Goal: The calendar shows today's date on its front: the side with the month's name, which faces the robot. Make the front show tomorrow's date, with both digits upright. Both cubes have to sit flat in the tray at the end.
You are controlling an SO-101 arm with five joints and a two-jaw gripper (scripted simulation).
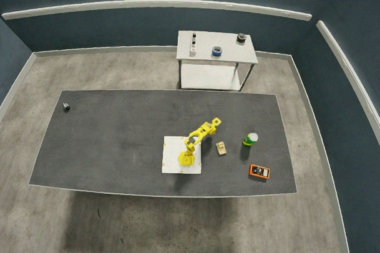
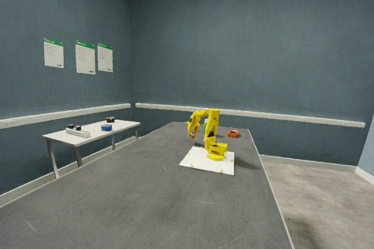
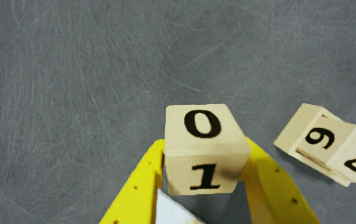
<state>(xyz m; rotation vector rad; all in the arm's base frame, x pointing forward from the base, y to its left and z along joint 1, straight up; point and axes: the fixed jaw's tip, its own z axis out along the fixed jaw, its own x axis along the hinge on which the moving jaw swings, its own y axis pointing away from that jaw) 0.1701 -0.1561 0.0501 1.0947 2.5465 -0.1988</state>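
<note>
My gripper (image 3: 205, 144) (image 2: 192, 135) is shut on a pale wooden cube (image 3: 194, 146), which it holds in the air above the table. In the wrist view that cube shows a 0 on its upper face and a 1 on the face below it. The calendar tray (image 1: 222, 152) (image 3: 297, 125) stands on the table, to the right of the held cube in the wrist view. The other cube (image 3: 327, 138) (image 1: 220, 144) is in the tray, showing a 9-like digit and part of another digit at the frame's edge. The tray's month front cannot be read.
A green can (image 1: 249, 139) stands to the right of the tray in the top view. An orange multimeter (image 1: 259, 171) (image 2: 233, 134) lies nearer the front edge. The arm's base stands on a white board (image 1: 171, 165) (image 2: 202, 165). A small dark object (image 1: 66, 106) lies at the far left.
</note>
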